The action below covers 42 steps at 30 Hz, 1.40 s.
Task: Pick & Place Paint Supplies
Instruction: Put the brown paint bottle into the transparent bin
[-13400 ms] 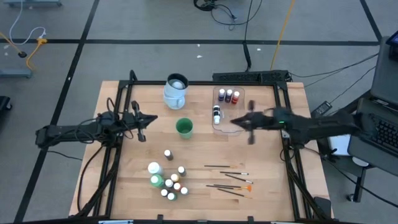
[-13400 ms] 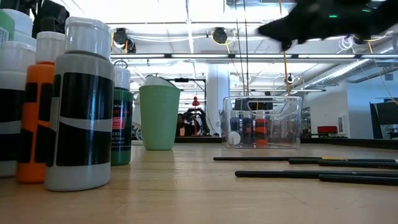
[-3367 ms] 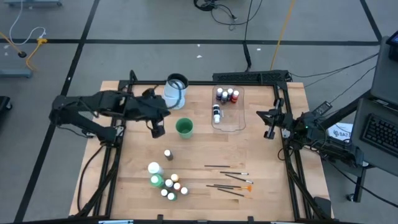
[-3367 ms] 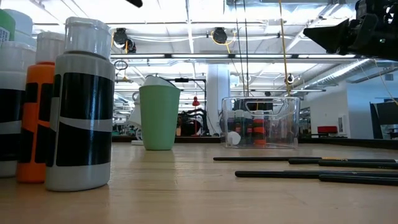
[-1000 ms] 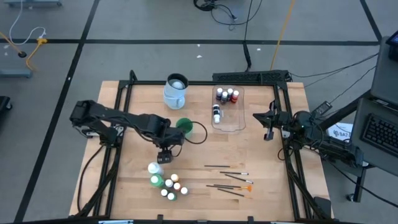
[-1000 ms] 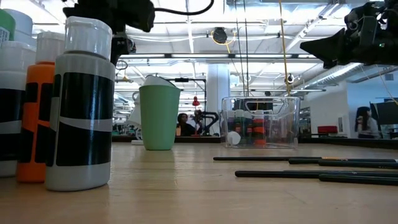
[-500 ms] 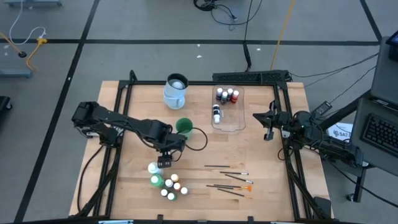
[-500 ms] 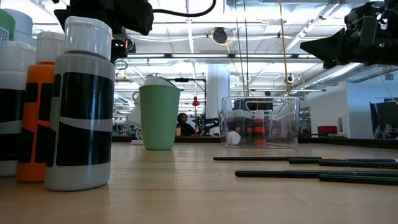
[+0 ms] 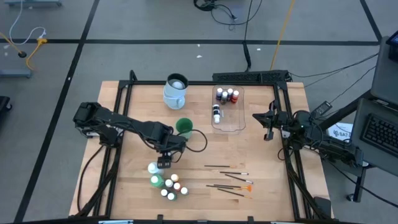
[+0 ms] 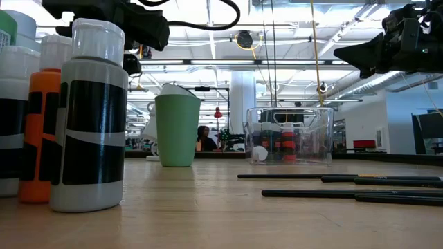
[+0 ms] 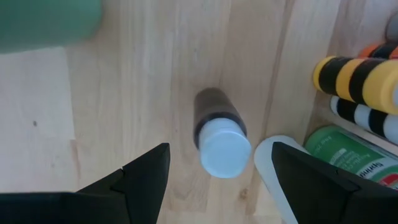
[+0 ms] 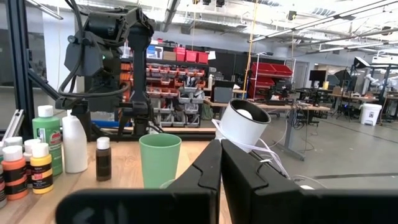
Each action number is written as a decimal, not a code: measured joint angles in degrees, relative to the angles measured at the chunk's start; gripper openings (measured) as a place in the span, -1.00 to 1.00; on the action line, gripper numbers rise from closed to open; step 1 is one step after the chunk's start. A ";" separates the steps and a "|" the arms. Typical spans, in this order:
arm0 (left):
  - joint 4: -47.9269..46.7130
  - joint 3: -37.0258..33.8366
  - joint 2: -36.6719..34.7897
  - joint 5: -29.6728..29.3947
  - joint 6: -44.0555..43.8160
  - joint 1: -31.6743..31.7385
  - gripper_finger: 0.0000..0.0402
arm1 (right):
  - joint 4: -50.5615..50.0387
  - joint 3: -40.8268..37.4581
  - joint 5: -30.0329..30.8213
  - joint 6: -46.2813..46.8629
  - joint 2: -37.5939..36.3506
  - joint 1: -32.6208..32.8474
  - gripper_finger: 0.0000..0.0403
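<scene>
1 small brown, seemingly upright paint bottle [image 11: 219, 134], white cap, between spread fingers of empty left pincer [image 11: 214, 171].

The left arm reaches out over the middle of the table. Its left gripper [image 9: 163, 160] points down, fingers [image 11: 144, 177] spread wide. The right gripper [image 9: 267, 126] waits at the table's right edge, fingers pressed together.

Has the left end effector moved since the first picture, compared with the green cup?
Yes. The left end effector, open, went from the cup's left to below it, over the lone dark bottle.
</scene>
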 joint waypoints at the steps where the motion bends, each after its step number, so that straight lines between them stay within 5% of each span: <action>1: 0.04 0.00 0.00 -0.48 0.00 0.04 0.42 | 0.04 -0.01 0.00 0.01 0.00 0.00 -0.98; 37: 1.99 -1.79 0.07 -5.06 3.52 0.15 0.41 | -0.07 -0.01 0.01 1.20 0.01 0.00 -0.98; 42: 2.61 -1.79 0.07 -6.32 4.61 0.17 0.28 | -0.04 -0.01 0.02 0.96 0.01 0.00 -0.98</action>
